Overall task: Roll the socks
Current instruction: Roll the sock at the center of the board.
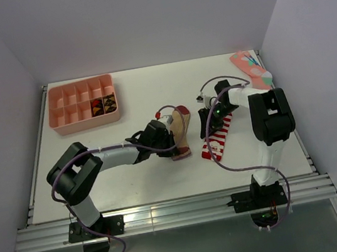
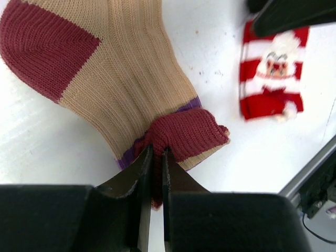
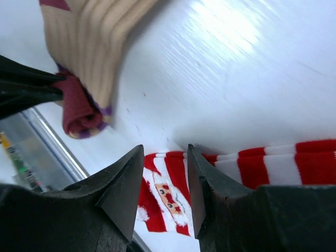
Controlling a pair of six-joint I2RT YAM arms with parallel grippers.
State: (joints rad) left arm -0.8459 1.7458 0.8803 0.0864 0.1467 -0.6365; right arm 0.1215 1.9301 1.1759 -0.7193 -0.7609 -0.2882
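The tan sock (image 1: 180,127) with its dark red toe lies mid-table. My left gripper (image 1: 170,143) is shut on its folded dark red, purple-striped cuff. In the left wrist view the cuff bunches between the fingers of that gripper (image 2: 156,152), and the tan sock (image 2: 126,68) stretches away from them. The red-and-white striped sock (image 1: 216,141) lies flat to the right, its Santa face showing. My right gripper (image 1: 210,123) hovers over its upper part. It (image 3: 165,149) is open with nothing between the fingers, and the striped sock (image 3: 168,194) shows below them.
A pink compartment tray (image 1: 85,122) at the back left holds dark rolled items in two cells. A pink sock with teal pattern (image 1: 250,66) lies at the back right corner. The metal rail (image 1: 169,214) runs along the near table edge.
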